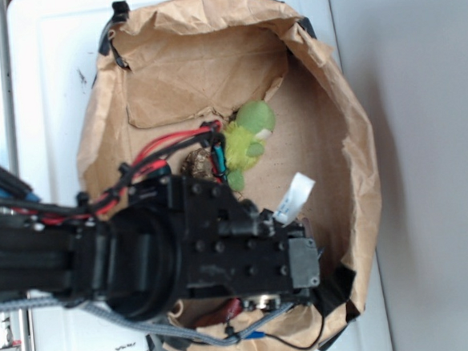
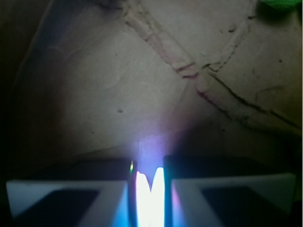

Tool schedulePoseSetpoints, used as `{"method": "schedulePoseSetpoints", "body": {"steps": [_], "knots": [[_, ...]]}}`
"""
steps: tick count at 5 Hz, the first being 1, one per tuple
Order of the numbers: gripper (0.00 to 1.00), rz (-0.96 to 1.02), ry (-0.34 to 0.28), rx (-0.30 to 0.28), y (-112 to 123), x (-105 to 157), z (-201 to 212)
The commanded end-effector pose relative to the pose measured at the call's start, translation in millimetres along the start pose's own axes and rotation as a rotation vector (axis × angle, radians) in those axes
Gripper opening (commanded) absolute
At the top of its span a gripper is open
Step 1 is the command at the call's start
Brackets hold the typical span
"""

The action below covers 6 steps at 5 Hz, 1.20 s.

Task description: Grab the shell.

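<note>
Above the paper-lined basket (image 1: 352,135) the black arm (image 1: 182,243) is seen stretched across the lower half, hiding much of the floor.

Risks, judged: the shell (image 1: 221,311) is seen only as a rough brown lump partly hidden by the arm, near the middle, so its exact lie cannot be read. A descent made blind could land beside it or push it into the crumpled paper wall. The rounded surface is likely to slip from a shallow pinch. The glossy reddish-brown sliver near the lower rim could be mistaken for the target. Loose cables (image 1: 164,152) are draped low and could snag on the paper.

Gripper (image 2: 150,182): in the wrist view the two finger blocks are seen drawn almost together, with only a narrow bright slit between them and nothing held. Only creased brown paper (image 2: 142,85) is seen below them; the shell is not in that view.

Contents of the basket: a green soft toy (image 1: 249,138) with a white tag (image 1: 294,197) is seen near the centre, the shell just beside it, a reddish-brown thing well apart at the lower edge.
</note>
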State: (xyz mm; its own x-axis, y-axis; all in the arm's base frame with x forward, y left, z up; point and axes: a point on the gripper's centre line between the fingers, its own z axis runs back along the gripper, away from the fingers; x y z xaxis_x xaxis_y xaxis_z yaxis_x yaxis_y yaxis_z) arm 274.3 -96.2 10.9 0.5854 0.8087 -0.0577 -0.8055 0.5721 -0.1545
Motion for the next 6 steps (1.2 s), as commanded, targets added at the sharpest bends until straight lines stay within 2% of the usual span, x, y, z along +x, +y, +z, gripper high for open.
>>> {"method": "schedulePoseSetpoints", "body": {"steps": [1,2,3,4,5,6], "knots": [[0.00,0.129,0.025,-0.077,17.9,9.0,-2.4],[0.00,0.237,0.039,-0.123,7.1,42.5,47.6],[0.00,0.253,0.048,-0.166,0.6,67.9,98.0],[0.00,0.266,0.051,-0.198,-0.3,68.7,148.3],[0.00,0.213,0.046,-0.181,5.7,63.9,157.6],[1.00,0.213,0.046,-0.181,5.7,63.9,157.6]]}}
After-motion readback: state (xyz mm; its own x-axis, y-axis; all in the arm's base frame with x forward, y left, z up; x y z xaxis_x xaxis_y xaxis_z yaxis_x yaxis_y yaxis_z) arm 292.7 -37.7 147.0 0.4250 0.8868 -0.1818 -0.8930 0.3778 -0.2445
